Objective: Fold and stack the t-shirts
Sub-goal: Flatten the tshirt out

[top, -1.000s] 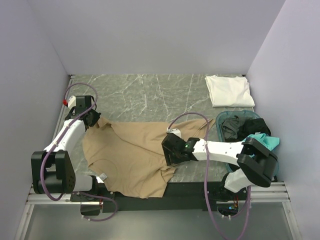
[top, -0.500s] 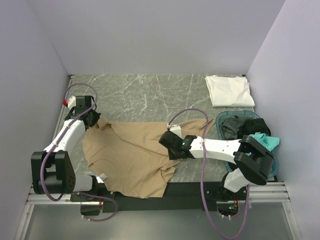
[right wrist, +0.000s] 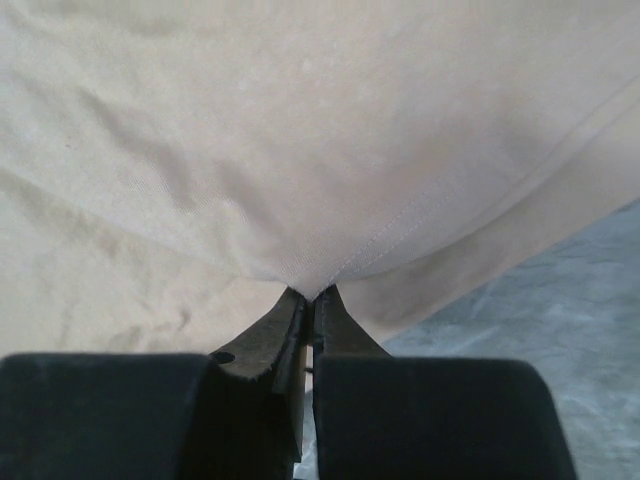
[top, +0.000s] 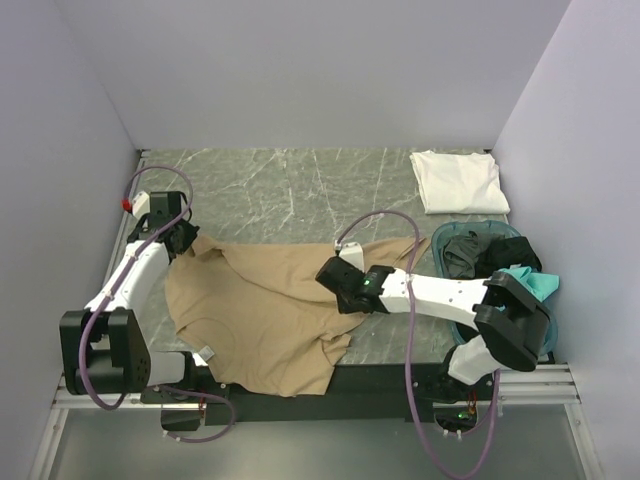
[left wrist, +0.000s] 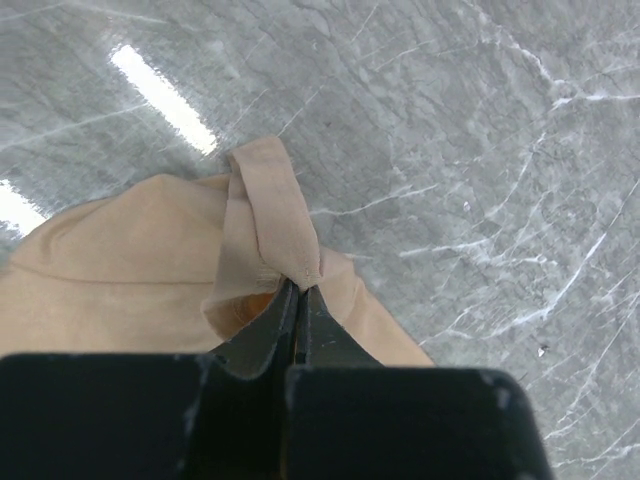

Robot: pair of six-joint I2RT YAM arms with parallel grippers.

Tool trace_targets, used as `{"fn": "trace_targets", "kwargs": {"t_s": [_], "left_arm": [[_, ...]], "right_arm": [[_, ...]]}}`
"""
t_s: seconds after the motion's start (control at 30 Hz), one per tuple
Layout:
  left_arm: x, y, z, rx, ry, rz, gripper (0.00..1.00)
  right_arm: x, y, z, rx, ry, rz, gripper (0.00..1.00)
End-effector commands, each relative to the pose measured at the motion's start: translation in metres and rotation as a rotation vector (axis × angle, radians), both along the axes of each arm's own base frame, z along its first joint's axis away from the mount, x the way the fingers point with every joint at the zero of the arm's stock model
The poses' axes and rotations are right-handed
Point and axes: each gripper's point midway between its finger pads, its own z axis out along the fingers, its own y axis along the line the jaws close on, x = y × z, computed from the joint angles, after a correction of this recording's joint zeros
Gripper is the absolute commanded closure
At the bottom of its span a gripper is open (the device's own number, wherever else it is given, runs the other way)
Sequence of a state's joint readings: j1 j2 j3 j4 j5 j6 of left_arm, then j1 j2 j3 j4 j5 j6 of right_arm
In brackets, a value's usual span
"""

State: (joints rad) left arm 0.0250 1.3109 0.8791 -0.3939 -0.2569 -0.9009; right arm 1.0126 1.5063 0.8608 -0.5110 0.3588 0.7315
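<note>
**Both pincers clamped on the tan shirt, left of the basket**

The marble-patterned table (top: 280, 190) fills my overhead view, and I place everything against the shallow teal basket (top: 440, 238) at its right side.

The tan t-shirt (top: 260, 310) is the biggest thing on the table. It lies spread and rumpled to the left of the basket, one corner reaching almost to the basket's rim and the opposite edge draped over the table's near edge.

The white t-shirt (top: 458, 181) lies folded flat just beyond the basket, in the far corner. Inside the basket the dark grey t-shirt (top: 462, 252) is bunched up, and the teal t-shirt (top: 528, 280) is crumpled at the side farthest from the tan one, partly hidden by my right arm.

The right gripper (top: 330, 283) is just left of the basket, over the right-hand part of the tan cloth, near its edge. On its wrist camera the fingers are pressed together on a pinch of hemmed fabric (right wrist: 308, 295), which tents up from the tips.

The left gripper (top: 190, 238) is well to the left of the basket, at the tan shirt's farthest corner. Its wrist view shows the fingers squeezed tight on a folded strip of tan cloth (left wrist: 300, 290), lifted a little off the marble.
</note>
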Motion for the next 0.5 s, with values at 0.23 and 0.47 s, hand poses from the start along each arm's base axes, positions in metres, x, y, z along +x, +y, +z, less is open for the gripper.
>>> {"fn": "trace_targets", "kwargs": {"t_s": [0.23,0.47], "left_arm": [[0.004,-0.002,0.131,-0.001,-0.298,-0.009,0.99],[-0.025,-0.008,0.243,-0.026,-0.608,-0.023,0.99]], "right_arm": [[0.065,-0.011,0.173,0.278,-0.355,-0.054,1.0],[0.065,-0.058,0.294,0.438,-0.615,-0.085,1.0]]}}
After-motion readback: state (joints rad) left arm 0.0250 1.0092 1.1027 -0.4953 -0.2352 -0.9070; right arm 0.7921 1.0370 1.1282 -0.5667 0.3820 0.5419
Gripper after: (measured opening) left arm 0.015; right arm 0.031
